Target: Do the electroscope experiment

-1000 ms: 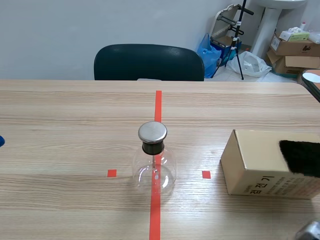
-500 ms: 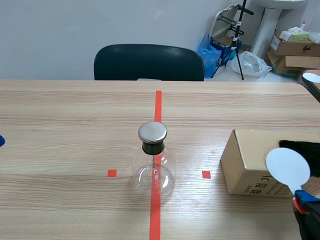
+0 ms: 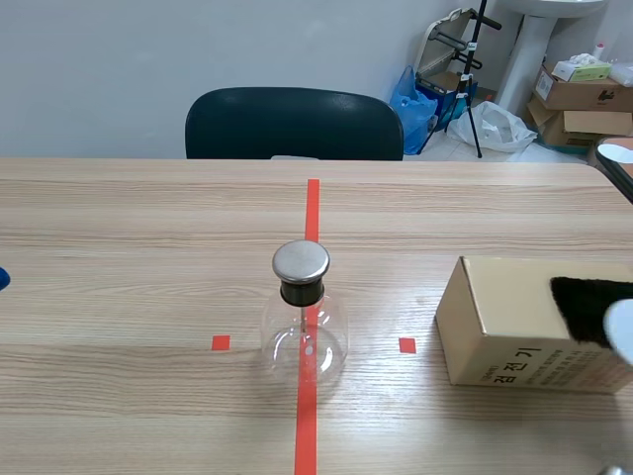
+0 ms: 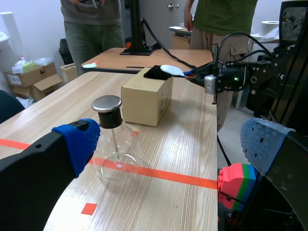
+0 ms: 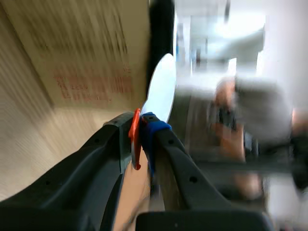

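Evidently the right gripper [image 5: 139,131] is clamped on the handle of the white paddle [image 5: 161,89], holding its disc at the black cloth [image 3: 584,302] atop the box [image 3: 495,336], probably to charge it, while the left gripper [image 4: 172,144] hangs wide open, the flask [image 3: 304,332] just ahead, mid-table [image 3: 119,218].

Scene view across table [image 3: 119,218], left wrist sideways, both showing flask [image 3: 301,263], right wrist near box [image 5: 72,48].
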Tool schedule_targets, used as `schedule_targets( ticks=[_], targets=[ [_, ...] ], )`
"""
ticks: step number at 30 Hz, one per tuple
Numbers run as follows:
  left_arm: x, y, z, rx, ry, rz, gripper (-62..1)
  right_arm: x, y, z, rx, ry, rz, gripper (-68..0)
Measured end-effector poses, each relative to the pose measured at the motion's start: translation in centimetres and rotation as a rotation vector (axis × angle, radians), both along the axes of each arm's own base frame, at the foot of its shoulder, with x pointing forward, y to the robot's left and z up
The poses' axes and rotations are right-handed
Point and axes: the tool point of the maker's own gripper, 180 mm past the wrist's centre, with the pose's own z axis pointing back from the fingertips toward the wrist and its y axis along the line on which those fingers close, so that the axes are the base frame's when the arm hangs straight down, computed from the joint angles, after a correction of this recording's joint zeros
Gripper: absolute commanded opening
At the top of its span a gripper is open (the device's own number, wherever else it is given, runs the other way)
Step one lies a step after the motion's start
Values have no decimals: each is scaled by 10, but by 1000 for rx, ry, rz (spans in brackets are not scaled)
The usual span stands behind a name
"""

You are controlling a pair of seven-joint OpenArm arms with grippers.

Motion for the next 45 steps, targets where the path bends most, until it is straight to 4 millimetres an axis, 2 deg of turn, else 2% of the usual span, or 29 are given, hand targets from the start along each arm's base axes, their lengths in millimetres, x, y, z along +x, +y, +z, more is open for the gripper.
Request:
schedule_targets(
  ticks=[1, 3, 5, 7, 10, 12, 13, 15, 17, 22, 23, 25, 27, 32, 33, 38, 43, 45],
  targets=[
    [0, 0, 0, 0, 0, 0, 14, -2, 12, 0, 3, 0, 74, -666],
    [0, 0, 0, 0, 0, 0, 14, 1, 13, -1, 23, -3, 34, -667],
    [0, 0, 0, 0, 0, 0, 14, 2, -16, -4, 25, 0, -163, -667],
    [0, 0, 0, 0, 0, 0, 14, 0, -28, -3, 8, 1, -200, -667],
    [0, 0, 0, 0, 0, 0, 14, -2, 12, 0, 2, 1, 67, -667],
    [0, 0, 0, 0, 0, 0, 14, -1, 19, -1, 16, 0, 83, -667],
    [0, 0, 0, 0, 0, 0, 14, 1, 12, -2, 23, 0, 21, -667],
    [0, 0, 0, 0, 0, 0, 14, 2, -17, -3, 20, -2, -153, -667],
    [0, 0, 0, 0, 0, 0, 14, 0, -29, -2, 3, -1, -198, -667],
    [0, 0, 0, 0, 0, 0, 14, 1, 8, -1, 8, 2, 25, -667],
    [0, 0, 0, 0, 0, 0, 14, 1, 4, -2, 11, 2, -8, -667],
    [0, 0, 0, 0, 0, 0, 14, 1, -25, -3, 10, 1, -185, -667],
    [0, 0, 0, 0, 0, 0, 14, -1, -40, -2, -1, 1, -255, -666],
    [0, 0, 0, 0, 0, 0, 14, 2, -7, -1, 2, 0, -63, -666],
    [0, 0, 0, 0, 0, 0, 14, 2, -7, -2, 2, 2, -68, -666],
    [0, 0, 0, 0, 0, 0, 14, 0, -33, -2, -11, 4, -212, -667],
    [0, 0, 0, 0, 0, 0, 14, 2, -6, -2, 3, 1, -62, -667],
    [0, 0, 0, 0, 0, 0, 14, 2, -5, -2, 2, 2, -59, -667]
  ],
)
